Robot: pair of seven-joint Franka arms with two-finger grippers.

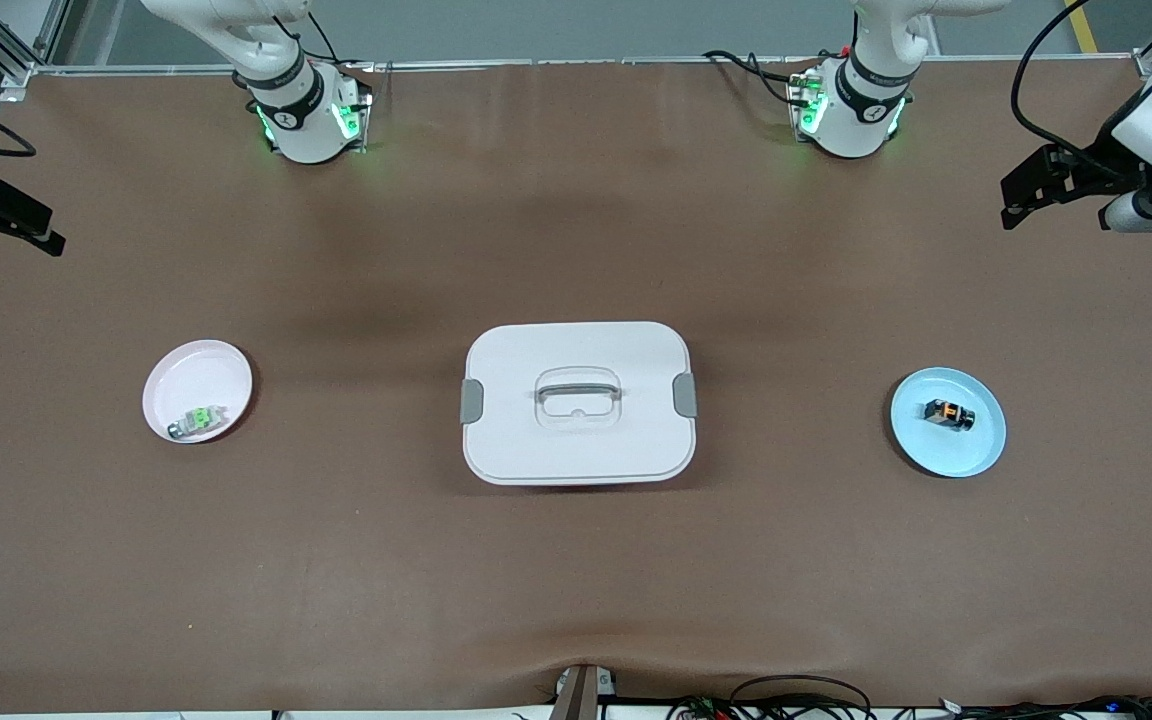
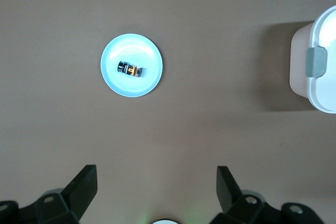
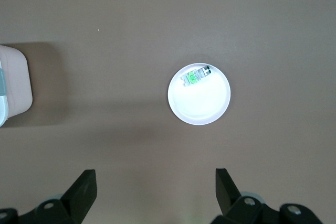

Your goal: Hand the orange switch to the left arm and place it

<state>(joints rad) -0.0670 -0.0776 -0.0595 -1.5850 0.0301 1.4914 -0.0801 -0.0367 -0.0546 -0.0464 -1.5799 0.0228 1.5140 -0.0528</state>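
Note:
The orange switch (image 1: 949,413) (image 2: 131,69), small and black with an orange centre, lies on a pale blue plate (image 1: 966,455) (image 2: 116,85) toward the left arm's end of the table. The white box (image 1: 577,445) with grey side clips stands in the middle of the table; its end also shows in the left wrist view (image 2: 324,40) and the right wrist view (image 3: 13,85). My left gripper (image 1: 1014,200) (image 2: 157,174) hangs open and empty over bare table at that arm's end. My right gripper (image 1: 44,235) (image 3: 156,177) hangs open and empty over bare table at its own end.
A pale pink plate (image 1: 198,372) (image 3: 202,108) toward the right arm's end holds a pale grey component with a green centre (image 1: 198,420) (image 3: 195,76). The brown mat (image 1: 576,580) covers the table. Cables lie along the table edge nearest the camera (image 1: 786,700).

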